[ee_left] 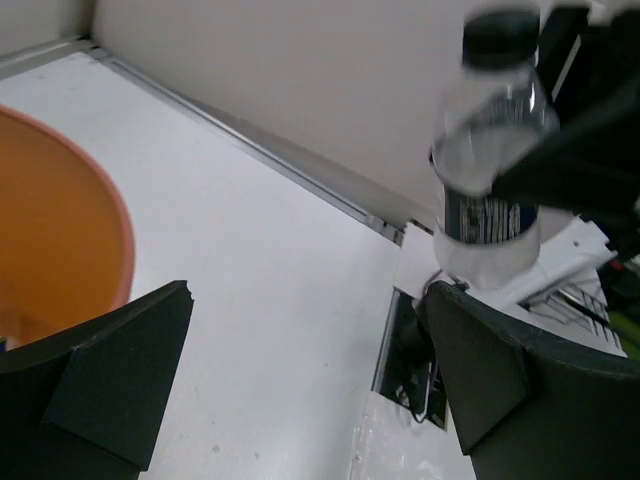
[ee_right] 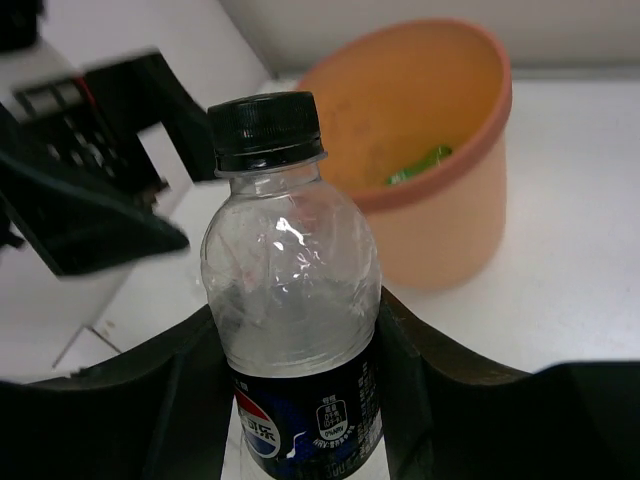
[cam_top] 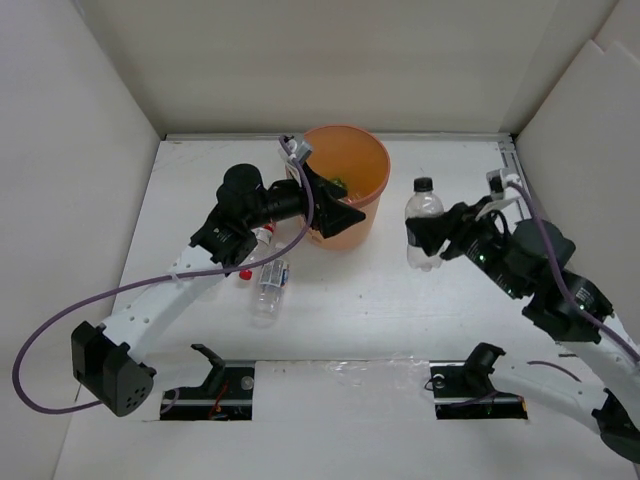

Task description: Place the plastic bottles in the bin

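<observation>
From above, we see the left gripper point(cam_top: 340, 200) at the left rim of the bin point(cam_top: 365, 165), a clear bottle point(cam_top: 268, 288) and a red-capped bottle point(cam_top: 256, 244) lying on the table point(cam_top: 400, 320) under its arm, and the right gripper point(cam_top: 425, 245) closed around an upright black-capped bottle point(cam_top: 423, 212) to the bin's right. The left wrist view shows its fingers point(ee_left: 120, 380) spread wide, holding nothing. The right wrist view shows something green point(ee_right: 420, 165), perhaps a bottle, inside the bin.

Both arms look built alike: the left arm point(cam_top: 150, 308) and the right arm point(cam_top: 600, 360) have glossy white plastic links joined by chunky black motor housings point(cam_top: 110, 372). A thin purple cable point(cam_top: 100, 298) trails along each, and the matte black wedge-shaped fingers point(ee_left: 110, 370) have flat, angular faces.
</observation>
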Motion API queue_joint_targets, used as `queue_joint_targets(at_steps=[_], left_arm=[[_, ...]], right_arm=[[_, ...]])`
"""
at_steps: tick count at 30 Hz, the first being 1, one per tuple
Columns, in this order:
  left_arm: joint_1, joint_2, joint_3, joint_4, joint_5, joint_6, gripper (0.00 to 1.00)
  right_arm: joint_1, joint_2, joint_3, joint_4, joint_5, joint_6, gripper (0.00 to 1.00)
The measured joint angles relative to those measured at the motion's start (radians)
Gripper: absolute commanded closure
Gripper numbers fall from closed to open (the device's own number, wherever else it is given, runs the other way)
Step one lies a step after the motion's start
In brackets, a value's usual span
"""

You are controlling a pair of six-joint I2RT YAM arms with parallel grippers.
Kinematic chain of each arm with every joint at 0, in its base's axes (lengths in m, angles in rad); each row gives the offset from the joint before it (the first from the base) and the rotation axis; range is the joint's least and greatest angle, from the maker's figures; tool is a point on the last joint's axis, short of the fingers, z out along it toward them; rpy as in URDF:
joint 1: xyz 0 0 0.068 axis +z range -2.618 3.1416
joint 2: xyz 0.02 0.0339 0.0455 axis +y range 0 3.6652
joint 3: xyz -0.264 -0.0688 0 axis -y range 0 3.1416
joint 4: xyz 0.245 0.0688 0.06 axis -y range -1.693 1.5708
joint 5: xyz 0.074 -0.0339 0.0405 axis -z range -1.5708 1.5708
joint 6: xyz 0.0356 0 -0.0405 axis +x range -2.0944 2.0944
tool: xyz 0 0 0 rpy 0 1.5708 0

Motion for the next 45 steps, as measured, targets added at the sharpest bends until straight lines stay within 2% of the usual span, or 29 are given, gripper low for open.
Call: queue_joint_targets(at_steps=[3, 9, 17, 25, 32, 35, 37, 40, 41, 42, 43, 44, 45], left_arm=[[0.000, -0.007, -0.055, 0.110, 0.099, -0.006, 0.00], [0.000, -0.001, -0.073, 0.303, 0.234, -0.051, 0.00], [0.000, 0.107, -0.063, 0.472, 0.328, -0.160, 0.00], [0.001, 0.132, -0.063, 0.595, 0.373, -0.258, 0.00], [0.001, 0.134, -0.063, 0.678, 0.367, -0.307, 0.00], [0.001, 0.134, -0.063, 0.697, 0.367, -0.319, 0.13], [0.001, 0.134, -0.063, 0.717, 0.369, -0.330, 0.32], [0.003, 0.136, -0.063, 0.745, 0.367, -0.346, 0.53], [0.008, 0.140, -0.063, 0.760, 0.372, -0.351, 0.74], [0.011, 0.144, -0.063, 0.771, 0.369, -0.358, 0.84], [0.013, 0.146, -0.063, 0.777, 0.364, -0.362, 0.90], [0.015, 0.149, -0.063, 0.785, 0.364, -0.364, 0.94], [0.015, 0.151, -0.063, 0.785, 0.362, -0.369, 0.97]], right_arm=[[-0.071, 0.055, 0.080, 0.085, -0.085, -0.040, 1.00], [-0.191, 0.142, 0.090, 0.300, -0.342, -0.051, 1.00], [-0.219, 0.220, 0.039, 0.573, -0.580, 0.016, 1.00], [-0.231, 0.253, -0.028, 0.801, -0.677, 0.082, 1.00], [-0.222, 0.295, -0.047, 0.853, -0.699, 0.104, 1.00], [-0.217, 0.323, -0.047, 0.887, -0.712, 0.110, 0.98], [-0.211, 0.341, -0.048, 0.914, -0.720, 0.116, 0.97], [-0.205, 0.366, -0.052, 0.970, -0.742, 0.137, 0.91], [-0.205, 0.372, -0.053, 0.990, -0.748, 0.137, 0.88], [-0.206, 0.380, -0.054, 1.007, -0.756, 0.143, 0.79], [-0.207, 0.389, -0.055, 1.028, -0.768, 0.153, 0.34], [-0.207, 0.397, -0.059, 1.053, -0.774, 0.163, 0.20], [-0.206, 0.404, -0.061, 1.072, -0.784, 0.172, 0.00]])
